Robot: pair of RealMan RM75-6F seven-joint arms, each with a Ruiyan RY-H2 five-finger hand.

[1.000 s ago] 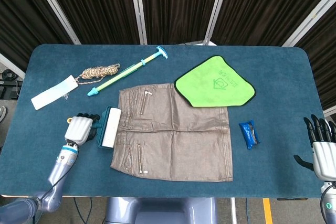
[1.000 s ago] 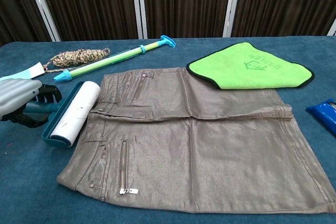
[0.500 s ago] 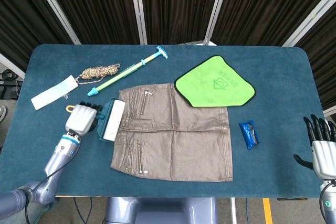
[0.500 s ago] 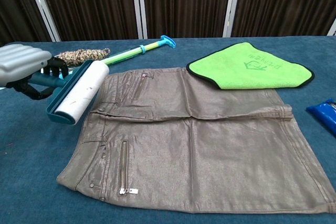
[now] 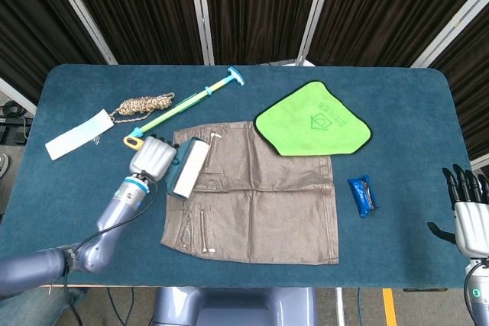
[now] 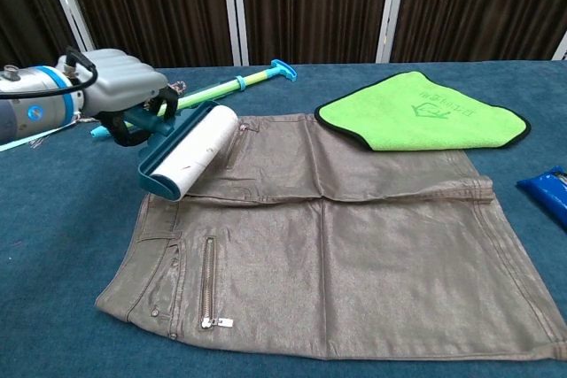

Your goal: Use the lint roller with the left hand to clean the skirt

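A brown-grey skirt lies flat in the middle of the blue table, its waistband to the left. My left hand grips the teal handle of the lint roller. The roller's white drum sits over the skirt's upper left corner, by the waistband; whether it touches the cloth is unclear. My right hand stays at the table's right edge in the head view, fingers spread, holding nothing.
A green cloth overlaps the skirt's top right corner. A long teal and green stick, a coil of rope and a white tag lie at the back left. A blue packet lies right of the skirt.
My left hand has carried the lint roller to the right and away from me, from the table left of the skirt to above its upper left corner. The right hand has not moved.
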